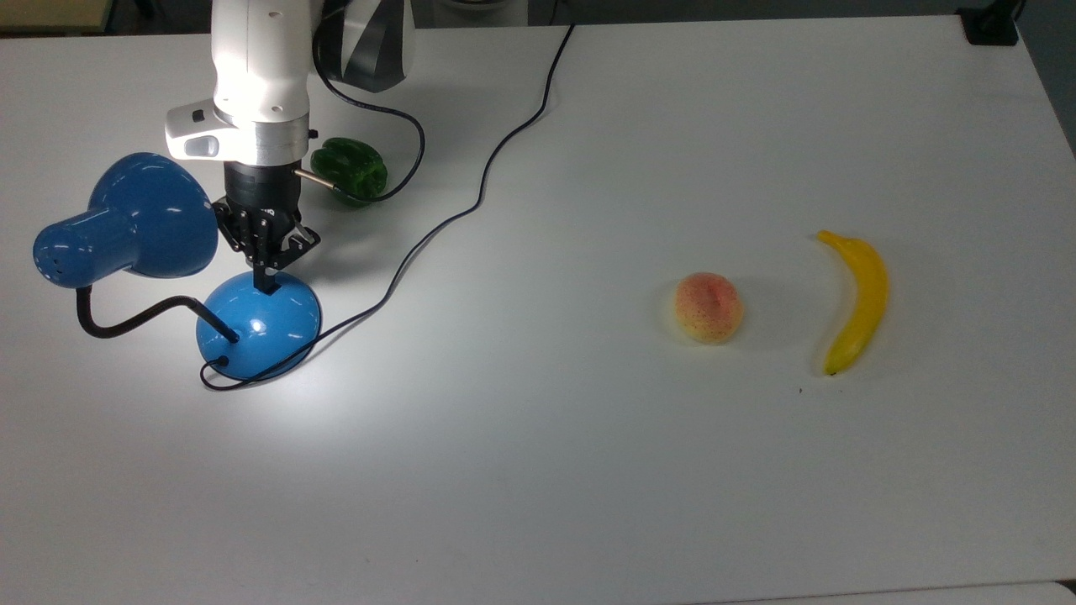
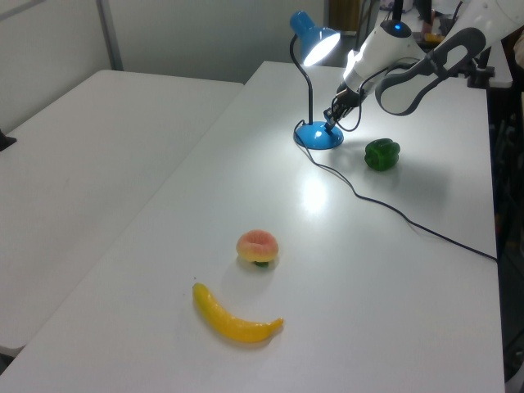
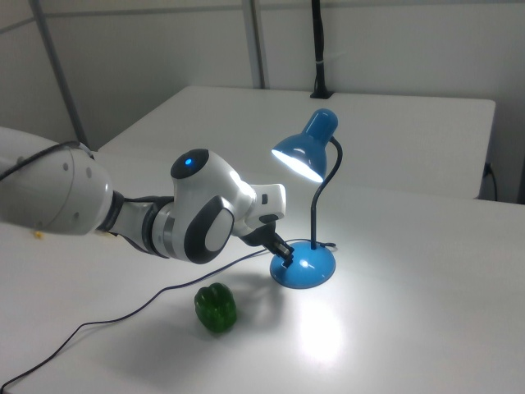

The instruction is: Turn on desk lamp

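A white counter [image 1: 588,462] holds a glossy blue desk lamp [image 1: 256,323] at the top view's left. Its round domed base sits on the counter, a black gooseneck curves up from it, and the bell-shaped shade [image 1: 126,217] hangs over the counter beside the base. The lamp is lit: the left view and right view show a bright glow inside the shade [image 3: 299,162] and a pool of light on the counter below it.

The white robot arm reaches down over the lamp. Its black gripper [image 1: 267,281] has its fingers drawn together into a single narrow tip, holding nothing, with that tip at the upper edge of the base dome. In the right view the gripper [image 3: 285,255] meets the base [image 3: 303,267] on the side nearest the arm.

A thin black cord [image 1: 471,206] leaves the base and snakes across the counter toward the top view's upper edge. A green bell pepper [image 1: 349,170] lies just behind the gripper. Well apart, toward the top view's right, lie a peach [image 1: 709,307] and, near it, a yellow banana [image 1: 856,301].
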`<action>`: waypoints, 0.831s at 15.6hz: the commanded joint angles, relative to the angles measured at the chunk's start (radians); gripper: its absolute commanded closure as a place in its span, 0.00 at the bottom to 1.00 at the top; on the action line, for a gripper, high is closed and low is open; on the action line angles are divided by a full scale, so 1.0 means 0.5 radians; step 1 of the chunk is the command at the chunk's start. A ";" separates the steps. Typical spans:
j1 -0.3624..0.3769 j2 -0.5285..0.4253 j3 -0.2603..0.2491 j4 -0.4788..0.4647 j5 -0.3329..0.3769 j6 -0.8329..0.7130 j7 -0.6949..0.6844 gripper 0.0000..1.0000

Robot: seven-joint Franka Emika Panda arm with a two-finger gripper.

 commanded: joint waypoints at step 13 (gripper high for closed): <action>0.366 -0.501 0.262 0.210 0.001 -1.495 -0.057 1.00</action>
